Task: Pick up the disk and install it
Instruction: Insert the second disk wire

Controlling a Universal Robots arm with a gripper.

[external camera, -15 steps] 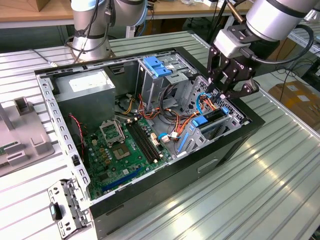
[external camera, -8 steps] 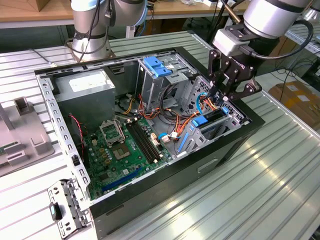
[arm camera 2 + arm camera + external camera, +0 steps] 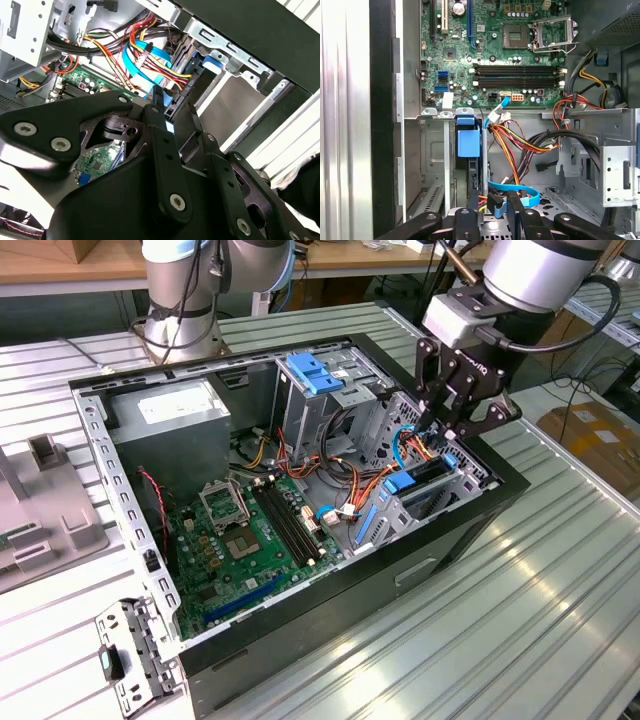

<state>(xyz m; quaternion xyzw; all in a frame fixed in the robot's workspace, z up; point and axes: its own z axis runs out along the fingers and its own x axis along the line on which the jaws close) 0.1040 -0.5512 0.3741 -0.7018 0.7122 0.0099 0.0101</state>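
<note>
1. The disk stands on edge in the drive cage at the front corner of the computer case. In the first wrist view we see its blue rail end between the cage's metal guides. In the exterior view it shows as a blue-edged slab well down in the bay.
2. We judge the install step to be in hand, with the pick-up done: the disk is already in its bay, not lying on the counter.
3. The tool hangs just above the disk's upper end, reaching into the cage. It is part open, but we cannot tell whether it has hold of the disk at all.
4. We cannot say whether the disk is fully home; its lower end is hidden in the bay.
5. Just beside the bay run a bundle of orange and yellow wires and a flat blue cable. The motherboard lies beyond them.
6. In our judgement, any further move here calls for travel straight along the guides without tilting the disk, and for keeping clear of those wires.
</note>
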